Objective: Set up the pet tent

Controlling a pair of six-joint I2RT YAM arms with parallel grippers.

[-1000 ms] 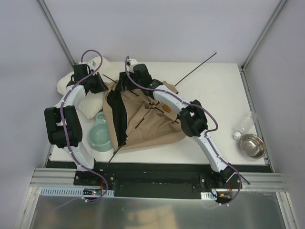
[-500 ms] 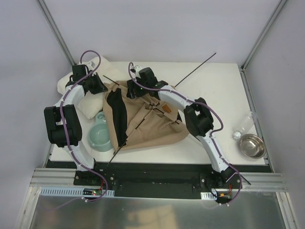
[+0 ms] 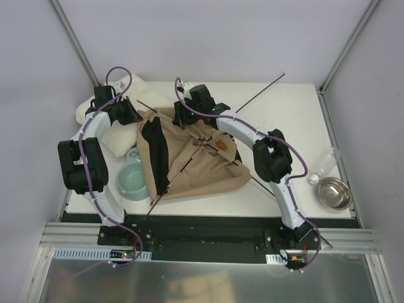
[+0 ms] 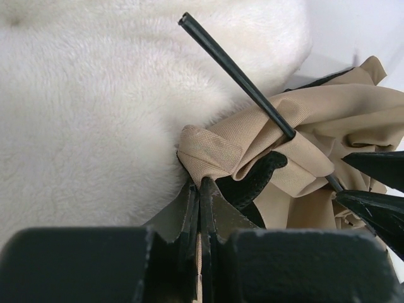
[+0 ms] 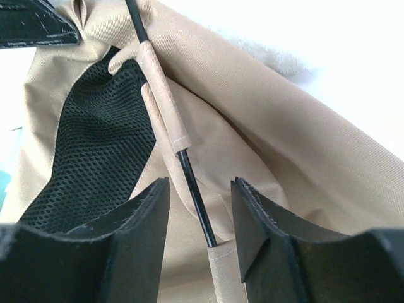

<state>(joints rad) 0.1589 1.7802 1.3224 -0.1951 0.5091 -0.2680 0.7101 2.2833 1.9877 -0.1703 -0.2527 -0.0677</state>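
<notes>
The pet tent (image 3: pixel 202 165) lies collapsed in the middle of the table, tan fabric with a black mesh panel (image 3: pixel 154 154) and a brown label patch (image 3: pixel 219 145). Thin black poles (image 3: pixel 257 95) stick out of it. My left gripper (image 3: pixel 130 114) is shut on a fold of tan fabric (image 4: pixel 208 151) at the tent's back left corner, where a pole (image 4: pixel 237 74) comes out of a sleeve. My right gripper (image 3: pixel 183 117) is open just right of it, jaws either side of a bare stretch of pole (image 5: pixel 196 202) between two sleeves, not touching. The white ball is out of view.
A white fluffy cushion (image 3: pixel 108 129) lies at the back left under my left arm. A teal bowl (image 3: pixel 131 181) sits left of the tent. A steel bowl (image 3: pixel 333 192) and a clear plastic bottle (image 3: pixel 322 165) are at the right edge.
My right gripper has moved a little right and toward the near side over the tent's back edge. The tent fabric has shifted slightly. My left gripper has hardly moved.
</notes>
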